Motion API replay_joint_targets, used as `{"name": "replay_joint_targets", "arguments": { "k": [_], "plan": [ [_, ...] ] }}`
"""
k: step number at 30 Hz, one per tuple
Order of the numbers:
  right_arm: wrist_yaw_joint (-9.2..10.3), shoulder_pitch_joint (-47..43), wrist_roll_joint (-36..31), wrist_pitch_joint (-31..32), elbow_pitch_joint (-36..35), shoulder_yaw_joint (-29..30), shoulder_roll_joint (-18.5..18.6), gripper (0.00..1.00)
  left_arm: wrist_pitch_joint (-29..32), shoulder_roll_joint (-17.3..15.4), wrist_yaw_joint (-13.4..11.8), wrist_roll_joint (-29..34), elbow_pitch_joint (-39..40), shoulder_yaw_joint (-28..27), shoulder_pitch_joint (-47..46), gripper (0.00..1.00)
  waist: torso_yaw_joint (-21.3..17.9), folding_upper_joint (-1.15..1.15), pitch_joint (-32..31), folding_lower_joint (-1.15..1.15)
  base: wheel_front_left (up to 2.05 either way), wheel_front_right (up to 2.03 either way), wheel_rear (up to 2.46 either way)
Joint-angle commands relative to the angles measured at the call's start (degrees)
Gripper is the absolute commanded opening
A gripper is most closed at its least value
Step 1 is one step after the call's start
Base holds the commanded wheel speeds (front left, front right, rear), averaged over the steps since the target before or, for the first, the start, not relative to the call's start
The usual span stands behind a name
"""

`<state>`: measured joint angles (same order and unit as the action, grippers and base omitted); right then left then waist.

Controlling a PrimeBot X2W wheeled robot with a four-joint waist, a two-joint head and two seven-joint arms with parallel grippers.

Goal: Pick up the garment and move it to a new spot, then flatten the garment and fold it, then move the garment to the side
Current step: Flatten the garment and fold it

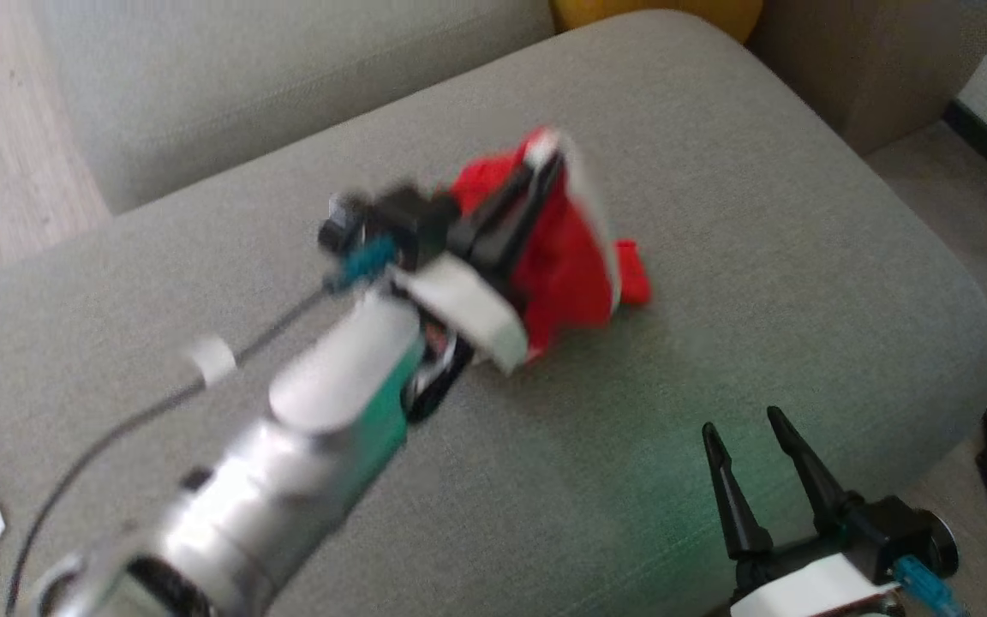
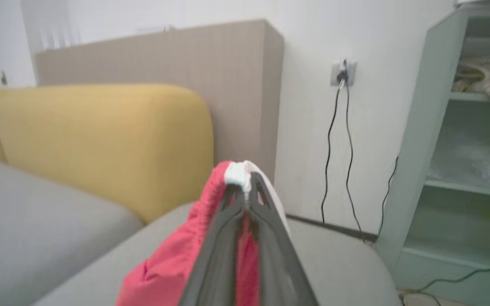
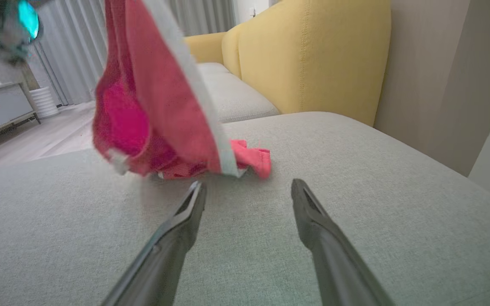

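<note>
Lifting garment by its edge

We found the left gripper [image 1: 536,176] with its two dark fingers pinched together on the white-trimmed edge of the red fabric garment [image 1: 571,266]. The garment hung from that grip, its lower end touching the grey upholstered sofa cushion [image 1: 759,214]. We judged the edge hold was chosen so the cloth would drape open for relocation. The right gripper [image 1: 742,426] hovered low over the cushion, fingers spread and empty, apart from the garment, presumably reserved for flattening.
</note>
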<state>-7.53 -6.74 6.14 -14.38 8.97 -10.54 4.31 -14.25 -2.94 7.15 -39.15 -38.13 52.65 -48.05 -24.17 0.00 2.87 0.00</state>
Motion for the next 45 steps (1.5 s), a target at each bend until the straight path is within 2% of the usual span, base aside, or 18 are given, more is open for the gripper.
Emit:
{"name": "replay_joint_targets", "arguments": {
  "k": [1,5,11,16,21,25,32,38,45],
  "plan": [
    [0.04,0.7,0.6,-0.6,-1.7,-1.3,0.0,1.00,-0.1,-1.3,0.3,-0.9,3.1,-1.2,-5.5,0.00,-0.5,0.00,-1.1,0.00,0.00,0.00,0.00],
    [0.04,0.1,0.7,-0.6,-2.3,-1.0,-0.1,1.00,0.5,-2.5,0.3,-3.5,6.6,-2.0,-11.3,0.00,0.3,0.00,-2.0,0.00,0.00,0.00,0.00],
    [0.04,-0.4,0.7,-0.6,-3.4,-0.7,-0.3,1.00,1.6,-4.8,0.3,-6.7,8.1,-3.9,-11.9,0.00,3.2,0.00,-2.6,0.00,0.00,0.00,0.00],
    [0.04,-1.4,0.5,-0.6,-4.5,0.2,-0.4,1.00,2.9,-9.2,-0.2,-9.1,9.3,-2.5,-1.8,0.00,7.8,0.00,-2.4,0.00,0.00,0.00,0.00],
    [0.04,-2.1,0.6,-0.6,-3.9,0.1,-0.2,1.00,2.0,-13.6,-2.2,-11.4,10.3,-2.3,10.2,0.00,12.4,0.00,-0.8,0.00,0.00,0.00,0.00],
    [0.04,-1.3,2.0,-0.6,-1.9,0.6,-0.5,1.00,0.7,-16.6,-3.5,-12.0,10.8,-3.5,15.7,0.00,15.4,0.00,0.7,0.00,0.00,0.00,0.00],
    [0.04,3.3,6.1,-0.6,8.0,2.4,-1.1,1.00,-0.3,-18.6,-4.0,-12.0,12.3,-5.5,19.7,0.00,18.6,0.00,2.0,0.00,0.00,0.00,0.00],
    [0.04,11.2,11.7,0.8,18.3,-1.1,-1.4,1.00,-0.5,-18.8,-4.3,-11.2,13.3,-6.2,20.4,0.00,19.3,0.00,2.7,0.00,0.00,0.00,0.00],
    [0.04,17.2,13.5,1.9,25.4,-2.8,-1.4,1.00,-0.6,-18.5,-4.6,-10.4,13.8,-5.9,20.3,0.00,19.6,0.00,3.3,0.00,0.00,0.00,0.00]
  ]
}}
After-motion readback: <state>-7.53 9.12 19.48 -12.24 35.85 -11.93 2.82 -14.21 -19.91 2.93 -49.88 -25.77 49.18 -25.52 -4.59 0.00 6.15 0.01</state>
